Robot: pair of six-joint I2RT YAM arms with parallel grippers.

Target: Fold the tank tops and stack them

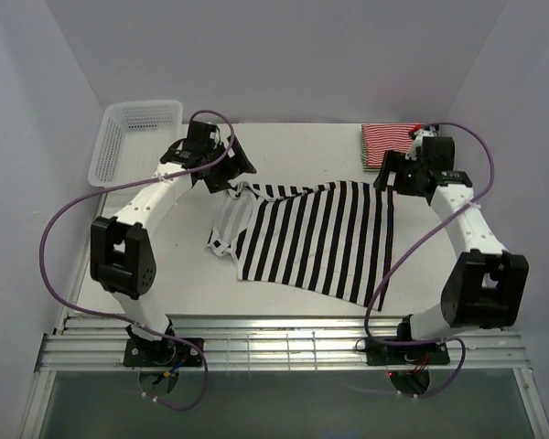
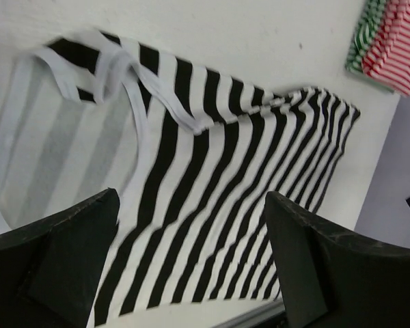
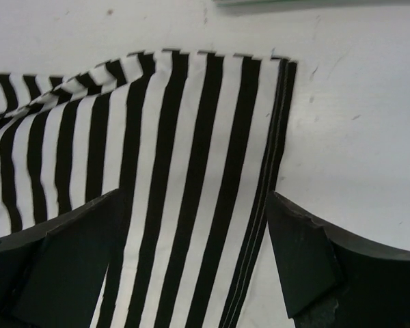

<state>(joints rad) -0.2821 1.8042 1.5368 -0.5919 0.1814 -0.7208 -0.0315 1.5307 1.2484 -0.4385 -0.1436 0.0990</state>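
Black-and-white broad stripes are filling the middle of the overhead view. The black-and-white tank top (image 1: 316,242) is lying spread on the white table (image 1: 302,146), with its straps bunching at its left end. Over the top's far left corner, the left gripper (image 1: 221,165) is hovering with its fingers wide apart, gripping nothing. Over the top's far right corner, the right gripper (image 1: 393,172) is hanging just as wide. Further left of the top, a white mesh basket (image 1: 105,151) is sitting with only its own mesh floor showing inside. Beyond the top's far right corner, the red-and-white tank top (image 1: 384,137) is lying folded, and the right arm is hiding part of it.

From the left wrist, the left gripper (image 2: 191,201) is spreading two dark fingers above the black-and-white tank top (image 2: 212,205). Its white-edged straps are lying to one side. Past the top's far corner, the red-and-white tank top (image 2: 400,51) is resting folded, and the green-and-white tank top (image 2: 364,37) is peeking out from its edge, touching it.

From the right wrist, the right gripper (image 3: 193,199) is holding its fingers wide over the black-and-white tank top (image 3: 178,137). The top's doubled edge is running straight between the fingers, with bare table beside it.
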